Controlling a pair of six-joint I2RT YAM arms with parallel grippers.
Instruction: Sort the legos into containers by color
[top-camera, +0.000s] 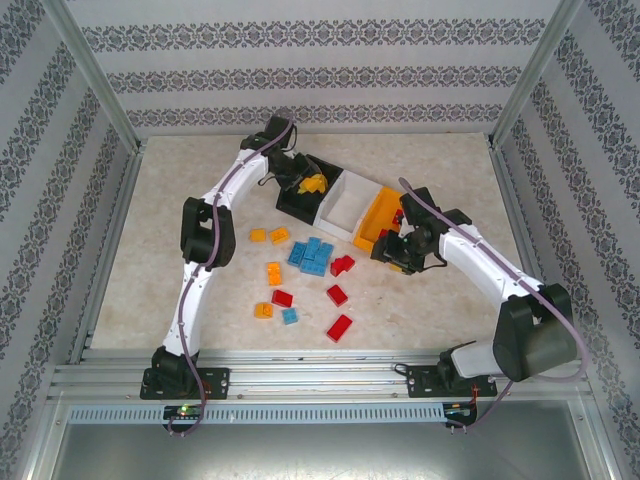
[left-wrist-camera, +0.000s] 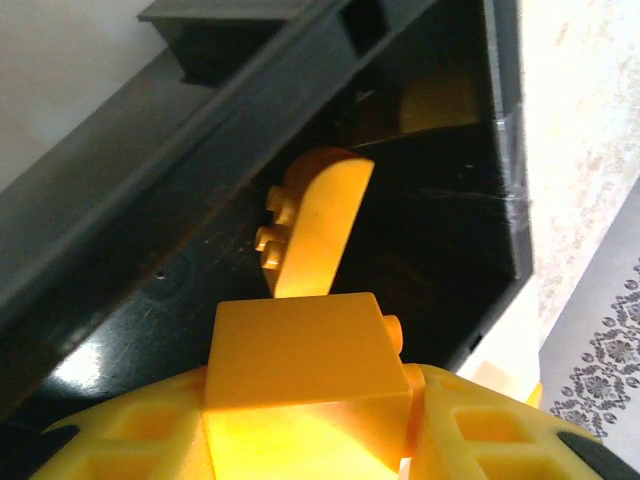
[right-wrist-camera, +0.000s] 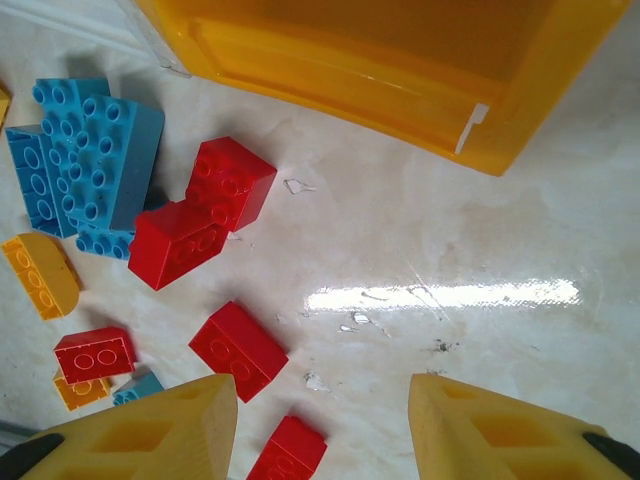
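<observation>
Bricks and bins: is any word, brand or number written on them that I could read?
None readable.
The red bricks and blue bricks have studs, but any mark on them is too small to tell.
The black bin, white bin and orange bin show no label.

Beige marbled table, glossy, scuffed in places. Walled at far, left and right edges by white panels with grey ornamental stripes. Bordered along near edge by aluminium rails and a perforated strip.

Left claw over black bin (yellow brick at tips); loose legos scattered nearby.
</observation>
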